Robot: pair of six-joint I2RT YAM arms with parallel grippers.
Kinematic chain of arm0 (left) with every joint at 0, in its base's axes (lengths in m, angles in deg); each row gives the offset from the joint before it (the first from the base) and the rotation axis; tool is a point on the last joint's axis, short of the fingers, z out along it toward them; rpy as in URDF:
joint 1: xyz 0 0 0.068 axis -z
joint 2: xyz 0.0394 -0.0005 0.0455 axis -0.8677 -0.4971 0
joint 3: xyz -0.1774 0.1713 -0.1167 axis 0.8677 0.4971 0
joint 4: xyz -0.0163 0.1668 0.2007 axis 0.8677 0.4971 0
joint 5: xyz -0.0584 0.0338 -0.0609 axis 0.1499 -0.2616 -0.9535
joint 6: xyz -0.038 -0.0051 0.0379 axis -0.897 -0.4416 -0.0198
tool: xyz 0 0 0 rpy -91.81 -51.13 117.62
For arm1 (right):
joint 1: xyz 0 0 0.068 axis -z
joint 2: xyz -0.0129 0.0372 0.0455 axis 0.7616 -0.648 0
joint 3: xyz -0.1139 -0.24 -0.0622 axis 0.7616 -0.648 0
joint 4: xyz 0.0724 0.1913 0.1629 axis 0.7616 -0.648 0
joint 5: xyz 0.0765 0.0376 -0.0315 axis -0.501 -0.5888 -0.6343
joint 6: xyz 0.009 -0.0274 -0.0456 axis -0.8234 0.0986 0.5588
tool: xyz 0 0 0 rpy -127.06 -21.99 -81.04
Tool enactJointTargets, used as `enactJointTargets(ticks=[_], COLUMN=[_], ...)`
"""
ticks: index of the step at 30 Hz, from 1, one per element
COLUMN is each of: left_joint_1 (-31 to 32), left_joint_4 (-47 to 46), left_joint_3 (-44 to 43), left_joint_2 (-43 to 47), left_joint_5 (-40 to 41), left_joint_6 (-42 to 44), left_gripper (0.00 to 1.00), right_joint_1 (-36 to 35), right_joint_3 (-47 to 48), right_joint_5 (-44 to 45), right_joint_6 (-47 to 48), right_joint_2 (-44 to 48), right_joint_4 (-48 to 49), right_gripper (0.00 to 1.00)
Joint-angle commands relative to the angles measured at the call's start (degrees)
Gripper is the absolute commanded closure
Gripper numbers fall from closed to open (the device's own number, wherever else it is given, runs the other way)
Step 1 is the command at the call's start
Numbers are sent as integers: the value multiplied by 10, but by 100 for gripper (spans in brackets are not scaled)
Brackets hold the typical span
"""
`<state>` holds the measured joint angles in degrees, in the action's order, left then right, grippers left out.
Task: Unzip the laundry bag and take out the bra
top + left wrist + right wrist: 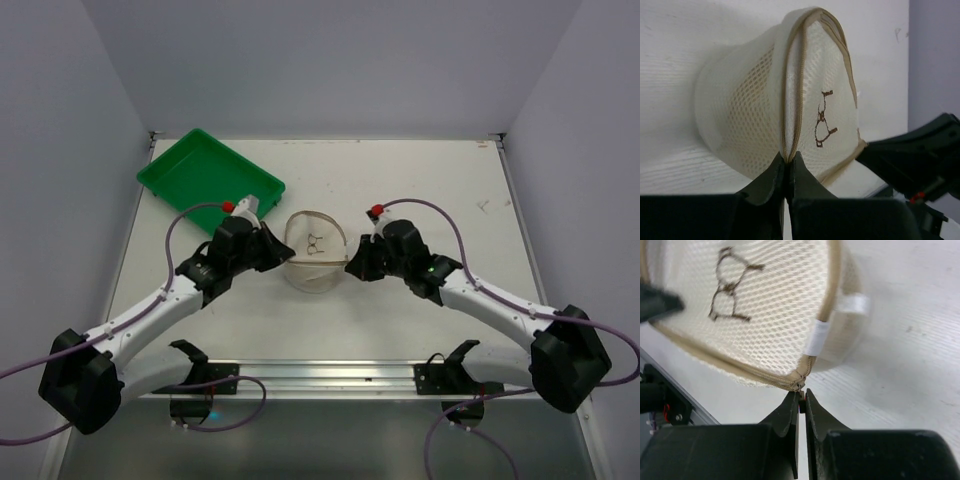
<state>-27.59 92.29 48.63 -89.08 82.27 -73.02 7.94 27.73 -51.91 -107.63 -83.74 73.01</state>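
Barely begun: laundry bag [315, 252] mid-tabletop [430, 170], zip closed where visible, bra not in sight, presumably inside; left tool [788, 165] clenched on the bag's rim; right tool [801, 399] pinching what looks like the zipper pull [801, 388]. Yet to do: unzipping, removal.

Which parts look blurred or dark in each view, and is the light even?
Top external: even light, no glare, the laundry bag small but clear. Left wrist: mesh sharp, the left gripper dark and soft-edged. Right wrist: mesh sharp, the right gripper in shade.
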Motion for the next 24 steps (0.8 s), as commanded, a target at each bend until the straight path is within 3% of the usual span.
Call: enactJointTargets(ticks=[1,6,8,9,10,11,12,14,15,18,22,24], left_joint_1=[-6,-4,-3,-3,-3,-3,-3,-3,-3,-3,-4,-4], left_joint_4=[61,68,58,51,50,50,52,61,78,121,152,148], left_joint_3=[37,75,88,91,91,87,84,67,58,24,-3,-10], left_joint_2=[39,84,97,108,112,120,123,129,133,139,157,164], left_joint_5=[32,32,24,23,26,28,35,41,59,100,153,166], left_joint_6=[30,29,23,23,23,25,28,34,37,45,49,60], left_gripper=[100,100,97,83,77,71,60,46,32,16,16,20], right_joint_1=[75,91,81,77,70,56,49,21,11,-22,-39,-48], right_joint_3=[-29,9,13,15,18,22,36,54,71,103,132,143], right_joint_5=[81,55,27,13,9,8,16,40,54,94,109,115], right_joint_6=[29,50,55,56,56,58,59,61,61,54,40,36], right_joint_2=[41,24,31,44,51,57,62,78,84,101,101,91], right_joint_4=[-81,-130,-118,-114,-113,-119,-125,-152,-160,-178,-172,-159], right_gripper=[100,99,93,81,73,56,48,37,31,24,21,20])
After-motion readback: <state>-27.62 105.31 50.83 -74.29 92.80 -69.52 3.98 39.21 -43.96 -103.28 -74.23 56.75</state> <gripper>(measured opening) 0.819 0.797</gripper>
